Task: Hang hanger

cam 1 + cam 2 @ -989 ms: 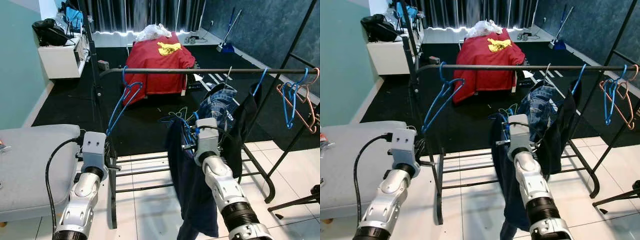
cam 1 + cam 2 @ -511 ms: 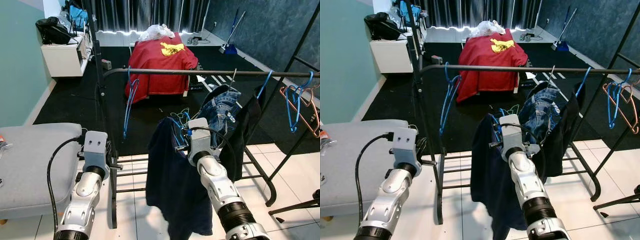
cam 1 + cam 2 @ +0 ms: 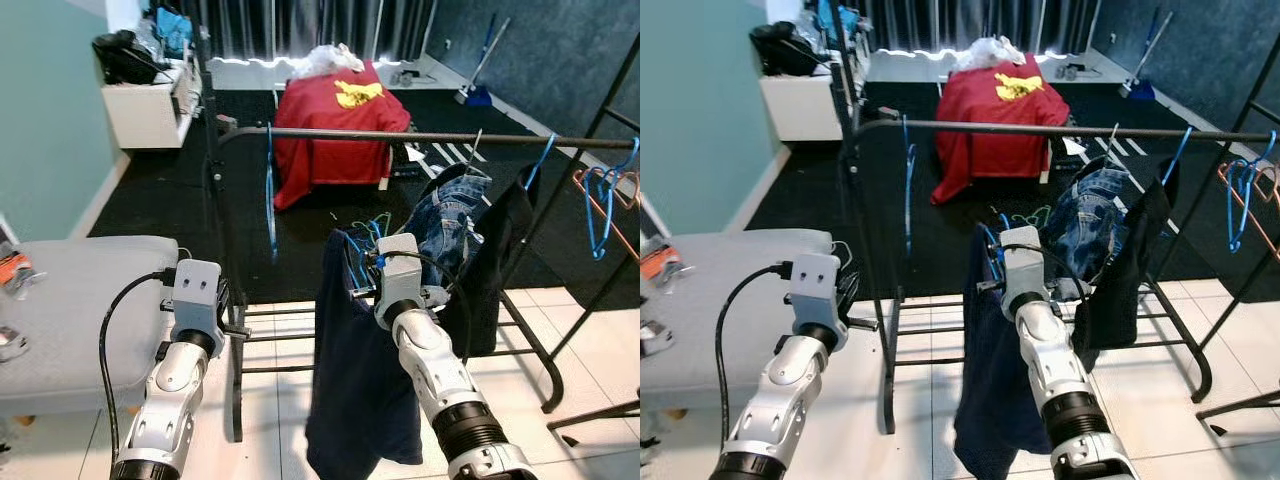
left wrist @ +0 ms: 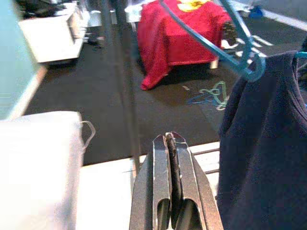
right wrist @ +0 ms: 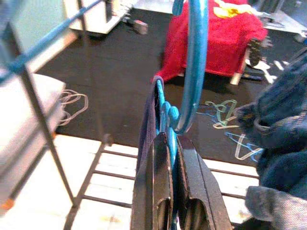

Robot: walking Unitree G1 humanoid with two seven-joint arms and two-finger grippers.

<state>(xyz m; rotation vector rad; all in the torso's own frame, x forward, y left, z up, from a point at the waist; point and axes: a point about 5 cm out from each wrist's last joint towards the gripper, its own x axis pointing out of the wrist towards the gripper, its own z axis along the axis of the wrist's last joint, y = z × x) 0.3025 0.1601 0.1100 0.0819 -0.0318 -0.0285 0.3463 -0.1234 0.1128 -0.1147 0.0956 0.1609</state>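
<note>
My right gripper point(image 5: 168, 139) is shut on the neck of a blue hanger point(image 5: 194, 62) whose hook stands up above the fingers. A dark navy garment point(image 3: 350, 380) hangs from that hanger, in front of and below the black rail point(image 3: 400, 136). The hook is lower than the rail and apart from it. An empty blue hanger point(image 3: 270, 185) hangs near the rail's left end. Jeans point(image 3: 445, 220) and a black garment point(image 3: 495, 260) hang further right. My left gripper point(image 4: 169, 139) is shut on nothing, low beside the rack's left post point(image 3: 225, 260).
A grey padded bench point(image 3: 70, 300) lies at the left. More blue and pink hangers point(image 3: 605, 200) hang at the far right. Behind the rack are a red-draped piece of furniture point(image 3: 335, 115), a white shelf point(image 3: 140, 100) and loose hangers point(image 3: 365, 228) on the dark floor.
The whole view has shifted. The empty blue hanger on the rail has swung round to edge-on. My right gripper with the navy garment has moved slightly left, and the garment has swung.
</note>
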